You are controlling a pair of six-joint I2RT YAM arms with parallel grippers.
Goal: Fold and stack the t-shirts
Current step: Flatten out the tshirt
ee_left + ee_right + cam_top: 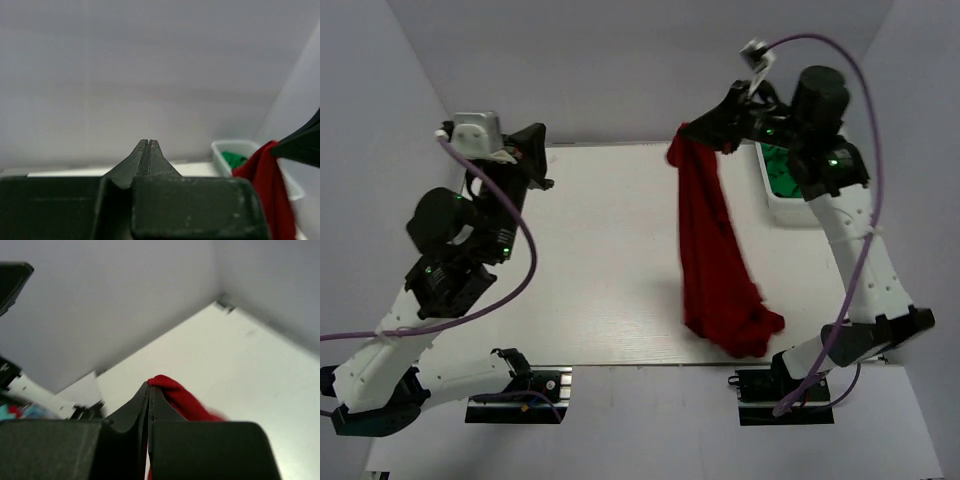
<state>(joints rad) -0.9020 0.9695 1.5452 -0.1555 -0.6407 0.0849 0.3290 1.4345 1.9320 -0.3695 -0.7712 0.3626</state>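
A deep red t-shirt (712,250) hangs in a long drape from my right gripper (686,131), which is shut on its top edge high over the back of the table; its lower end bunches on the table near the front right. In the right wrist view the red t-shirt (176,393) pokes out from between the shut fingertips. In the left wrist view the same red t-shirt (267,190) hangs at the right. Green t-shirt cloth (782,172) lies in the white basket (790,212). My left gripper (546,170) is shut on nothing, raised at the back left.
The white basket (235,147) stands at the table's back right corner, under my right arm. Grey walls close in the back and both sides. The white table (600,260) stretches between the two arms.
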